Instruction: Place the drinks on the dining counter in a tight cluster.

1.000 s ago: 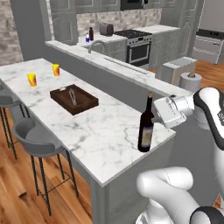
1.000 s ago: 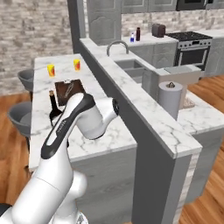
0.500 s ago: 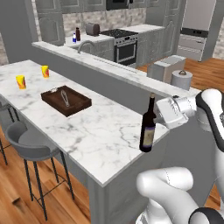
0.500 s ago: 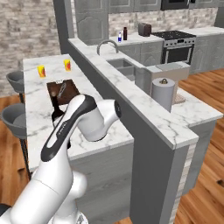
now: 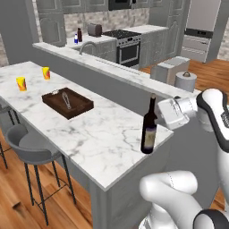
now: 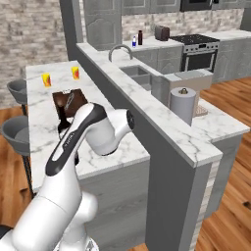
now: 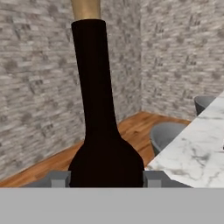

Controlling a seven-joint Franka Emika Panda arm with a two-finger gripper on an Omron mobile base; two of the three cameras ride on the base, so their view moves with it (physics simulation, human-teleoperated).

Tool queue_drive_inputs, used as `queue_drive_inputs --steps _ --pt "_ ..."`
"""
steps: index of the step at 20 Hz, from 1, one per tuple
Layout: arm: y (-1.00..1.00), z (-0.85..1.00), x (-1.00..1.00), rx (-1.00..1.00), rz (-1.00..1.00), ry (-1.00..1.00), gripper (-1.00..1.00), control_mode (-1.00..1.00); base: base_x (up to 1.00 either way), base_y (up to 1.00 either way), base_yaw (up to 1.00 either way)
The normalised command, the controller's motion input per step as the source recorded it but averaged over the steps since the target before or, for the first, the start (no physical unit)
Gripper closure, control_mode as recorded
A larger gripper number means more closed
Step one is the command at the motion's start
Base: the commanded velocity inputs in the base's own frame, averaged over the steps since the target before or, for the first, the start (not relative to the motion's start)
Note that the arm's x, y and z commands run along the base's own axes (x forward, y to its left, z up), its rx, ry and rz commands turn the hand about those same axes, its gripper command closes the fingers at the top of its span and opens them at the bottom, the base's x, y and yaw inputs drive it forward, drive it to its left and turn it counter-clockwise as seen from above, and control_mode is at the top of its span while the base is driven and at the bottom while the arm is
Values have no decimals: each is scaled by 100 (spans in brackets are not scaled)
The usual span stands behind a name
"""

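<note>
tall dark wine bottle with slim neck point(image 5: 149, 129) is held upright in the air above the long white grey-veined marble bench point(image 5: 89, 129), near its right-hand end. pincer point(image 7: 105, 178) clenched on the bottle's shoulder, one dark fingertip point(image 7: 59, 179) pressed to each side. dark brown wooden tray point(image 5: 67, 103) mid-bench; two small orange-yellow cups point(image 5: 21, 83) toward the far left end.

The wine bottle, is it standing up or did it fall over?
Standing up. The wine bottle has its neck pointing straight up, its base off the counter, and the tool closed around it.
</note>
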Motion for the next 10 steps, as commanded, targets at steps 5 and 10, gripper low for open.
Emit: queue_drive_inputs --steps 5,10 --pt "75 0 64 -13 -19 11 100 -100 0 0 0" --pt "58 2 78 -15 -12 24 100 -100 0 0 0"
